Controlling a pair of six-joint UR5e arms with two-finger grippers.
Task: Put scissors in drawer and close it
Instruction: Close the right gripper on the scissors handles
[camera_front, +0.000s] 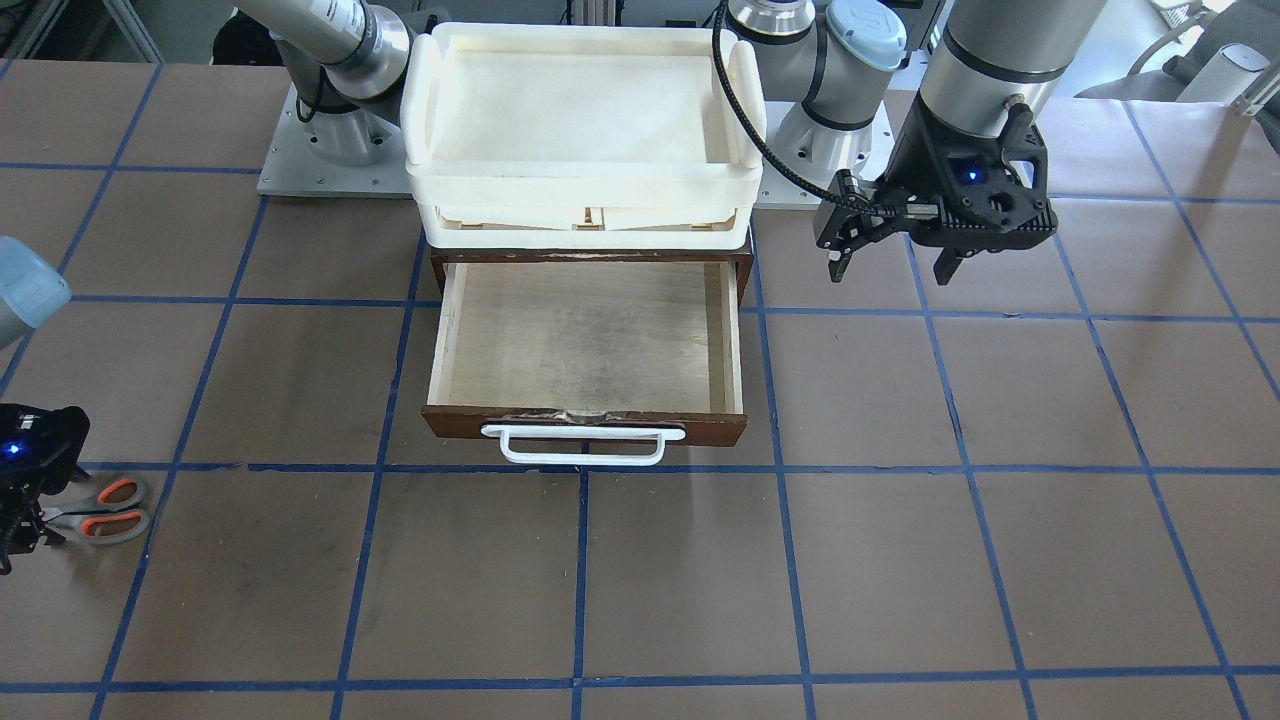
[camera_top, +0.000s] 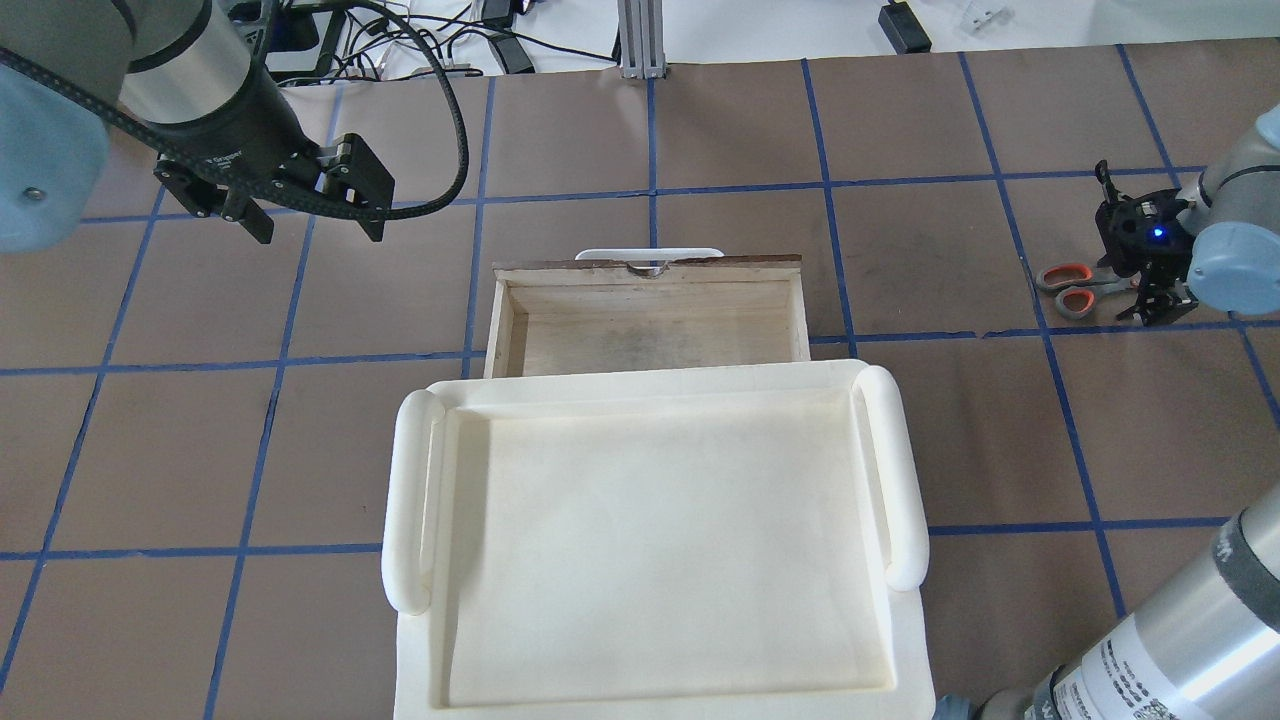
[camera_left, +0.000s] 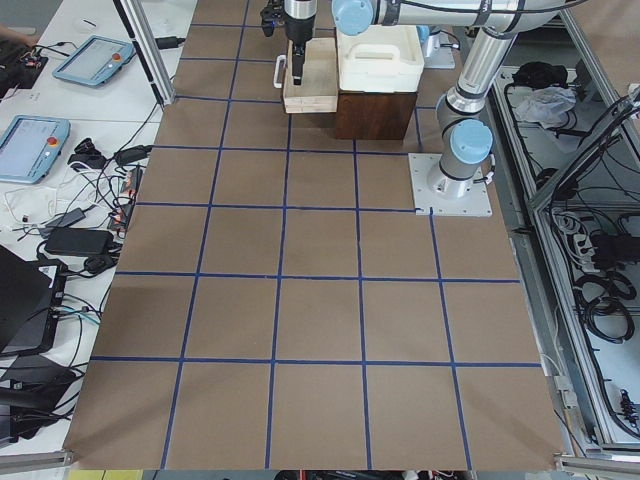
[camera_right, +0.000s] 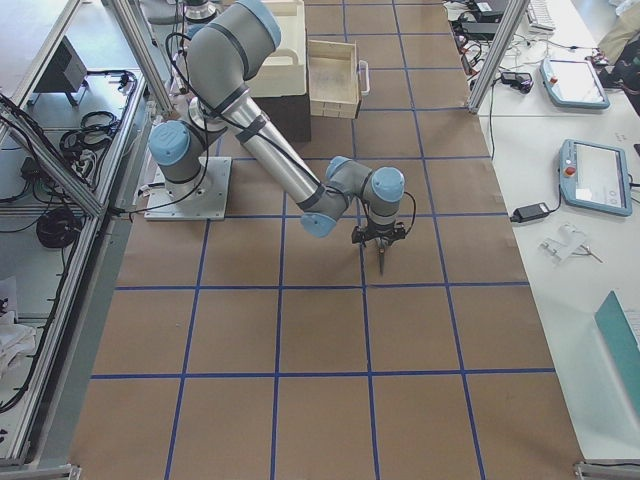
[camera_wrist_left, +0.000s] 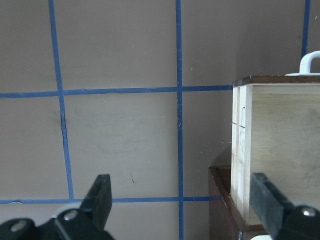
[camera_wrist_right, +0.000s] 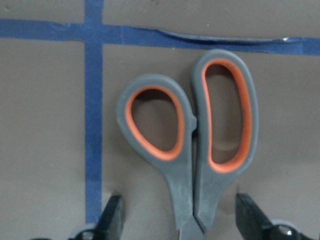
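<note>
scissors not yet picked up: right gripper straddles their neck, fingers apart, gripping nothing. drawer open, empty. left gripper spread wide, empty.

I am seeing the scissors lying flat and closed on the desk far to my right, grey orange-lined handles pointing toward the drawer, which is standing pulled open, well apart.

The drawer lies open from above, forward of the tray.
</note>
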